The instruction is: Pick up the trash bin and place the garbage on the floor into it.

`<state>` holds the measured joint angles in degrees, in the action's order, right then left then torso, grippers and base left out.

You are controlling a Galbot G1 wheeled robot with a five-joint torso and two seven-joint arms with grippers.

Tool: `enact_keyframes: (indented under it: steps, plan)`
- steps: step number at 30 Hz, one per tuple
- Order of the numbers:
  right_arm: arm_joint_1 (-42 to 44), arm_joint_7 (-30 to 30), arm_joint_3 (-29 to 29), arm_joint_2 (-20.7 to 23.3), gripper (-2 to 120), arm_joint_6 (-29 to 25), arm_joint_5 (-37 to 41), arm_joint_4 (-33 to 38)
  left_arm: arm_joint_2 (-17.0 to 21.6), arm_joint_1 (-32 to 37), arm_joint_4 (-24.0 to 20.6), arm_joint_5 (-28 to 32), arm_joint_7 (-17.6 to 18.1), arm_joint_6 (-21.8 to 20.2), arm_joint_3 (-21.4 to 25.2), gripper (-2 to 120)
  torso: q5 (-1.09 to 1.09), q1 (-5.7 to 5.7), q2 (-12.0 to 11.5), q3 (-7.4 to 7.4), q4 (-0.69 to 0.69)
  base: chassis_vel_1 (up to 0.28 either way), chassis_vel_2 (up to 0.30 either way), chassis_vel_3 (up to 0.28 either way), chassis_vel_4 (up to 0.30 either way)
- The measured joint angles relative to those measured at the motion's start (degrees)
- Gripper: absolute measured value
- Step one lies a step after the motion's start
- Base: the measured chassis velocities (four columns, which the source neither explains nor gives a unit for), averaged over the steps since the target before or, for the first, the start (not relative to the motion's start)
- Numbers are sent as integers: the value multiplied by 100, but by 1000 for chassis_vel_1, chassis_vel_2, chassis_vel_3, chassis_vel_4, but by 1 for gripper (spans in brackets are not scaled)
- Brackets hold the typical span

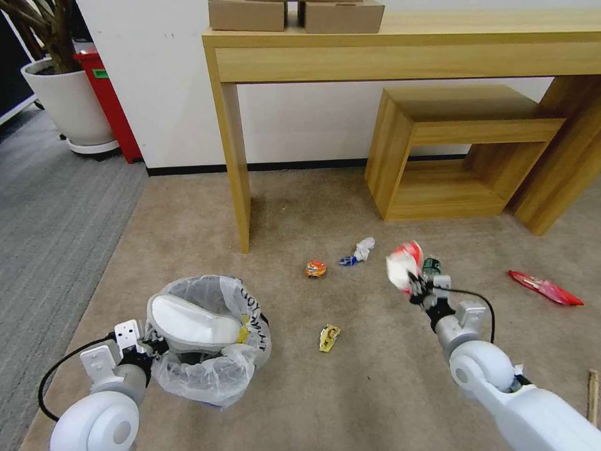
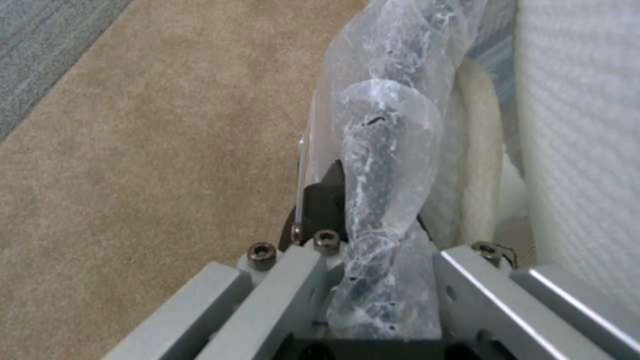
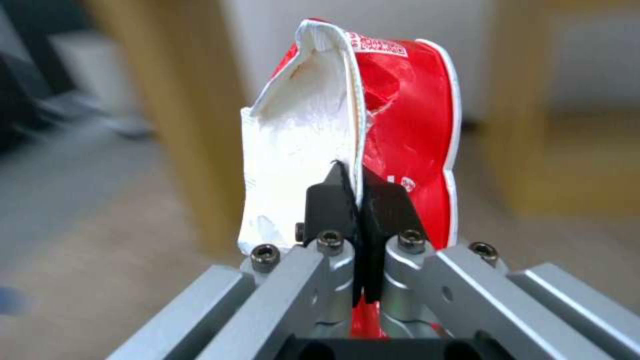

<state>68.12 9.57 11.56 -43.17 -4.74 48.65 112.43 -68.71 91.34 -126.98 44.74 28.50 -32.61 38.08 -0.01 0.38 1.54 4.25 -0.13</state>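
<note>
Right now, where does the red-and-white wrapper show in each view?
Head view: wrapper right of centre, held above the carpet by the right gripper.
Left wrist view: not in it.
Right wrist view: wrapper centre, pinched between the fingers.
Shared landmark: the carpet.

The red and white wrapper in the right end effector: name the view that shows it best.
The right wrist view: the red and white wrapper stands close up, pinched between the fingers of the right end effector, its white inside and red outside both plain. The head view shows the wrapper small and blurred, raised above the carpet. The left wrist view looks elsewhere.
</note>
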Motion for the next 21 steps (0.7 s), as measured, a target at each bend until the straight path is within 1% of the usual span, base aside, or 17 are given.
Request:
enact_keyframes:
  steps: [2,3,5,7,8,9,10,12,13,15,17,18,19,20,21]
  plan:
    - [-15,-67,-8,34,0,-43,40,104,-1,3,-9,0,0,-3,-2,1,2,0,0,0,0,0,0,0,0]
    - [-63,-233,-41,113,0,-140,123,316,-5,12,-24,0,2,-9,-3,1,2,0,0,0,-1,0,0,0,0]
    - [-78,-277,-52,132,0,-165,145,369,-7,15,-30,0,3,-10,-3,1,2,0,0,0,0,0,0,0,0]
    - [-142,-426,-101,193,0,-257,221,537,-12,21,-44,-1,4,-14,-3,1,1,0,0,0,1,0,0,0,0]
    - [-227,-614,-183,263,0,-355,301,707,-19,29,-62,-3,5,-18,-3,1,-3,0,0,0,1,0,0,0,0]
    - [-227,-614,-183,263,0,-355,301,707,-19,29,-62,-3,5,-18,-3,1,-3,0,0,0,1,0,0,0,0]
    - [-292,-783,-256,307,0,-431,363,800,-24,35,-78,-4,6,-19,-3,1,-2,0,0,0,1,0,0,0,0]
    - [-519,-1341,-522,395,0,-678,526,957,-38,46,-116,-10,10,-24,1,1,2,0,0,0,1,0,0,0,0]
    - [-519,-1341,-522,395,0,-678,526,957,-38,46,-116,-10,10,-24,1,1,2,0,0,0,1,0,0,0,0]
    - [-774,-2019,-859,463,0,-937,640,952,-60,73,-149,-25,11,-28,12,1,2,0,0,0,1,0,0,0,0]
    - [-1224,-2685,-1537,573,0,-1274,722,732,-135,160,-225,-79,12,-29,58,1,2,0,0,0,0,0,0,0,0]
    - [-1224,-2685,-1537,573,0,-1274,722,732,-135,160,-225,-79,12,-29,58,1,2,0,0,0,0,0,0,0,0]
    - [-1404,-2908,-1829,631,0,-1360,743,661,-178,194,-268,-101,13,-29,70,1,3,0,0,1,3,0,0,0,0]
    - [-1600,-3164,-2150,700,0,-1449,762,584,-218,196,-296,-126,13,-32,57,1,0,0,-1,0,2,0,0,0,0]
    - [-1772,-3284,-2416,762,0,-1470,779,525,-248,185,-310,-136,13,-54,20,1,3,0,0,0,1,0,0,0,0]
